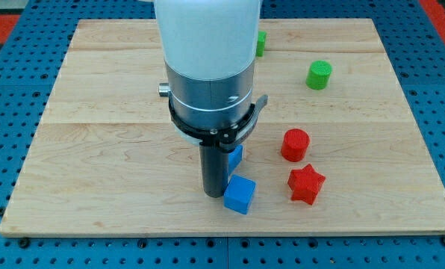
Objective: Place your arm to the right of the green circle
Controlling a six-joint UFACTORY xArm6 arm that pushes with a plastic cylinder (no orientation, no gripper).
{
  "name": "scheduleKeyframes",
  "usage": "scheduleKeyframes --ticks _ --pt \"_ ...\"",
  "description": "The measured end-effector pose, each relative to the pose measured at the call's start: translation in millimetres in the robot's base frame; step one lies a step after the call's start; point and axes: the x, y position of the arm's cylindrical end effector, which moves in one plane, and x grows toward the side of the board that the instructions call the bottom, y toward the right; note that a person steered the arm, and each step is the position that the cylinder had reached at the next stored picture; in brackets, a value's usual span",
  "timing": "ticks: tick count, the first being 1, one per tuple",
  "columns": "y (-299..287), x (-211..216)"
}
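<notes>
The green circle [319,75] is a short green cylinder at the view's upper right of the wooden board [95,149]. My tip [213,194] is at the lower end of the dark rod, low in the middle of the board. It is far to the lower left of the green circle. A blue cube [239,195] sits right beside the tip on its right. A second blue block [235,157] is partly hidden behind the rod.
A red cylinder [295,144] and a red star [305,184] lie right of the tip. Another green block [260,43] peeks out from behind the arm near the board's top edge. The arm's white and grey body hides the board's upper middle.
</notes>
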Motion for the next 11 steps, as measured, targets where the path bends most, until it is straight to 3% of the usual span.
scheduleKeyframes --ticks 1,2,6,7,9,10,11 --pt "-76.5 33.1" --pt "-73.9 54.8" --pt "178.8 48.5" --pt "200.2 17.6" --pt "230.8 -177.3" --pt "235.9 -222.6" --pt "229.0 -238.3"
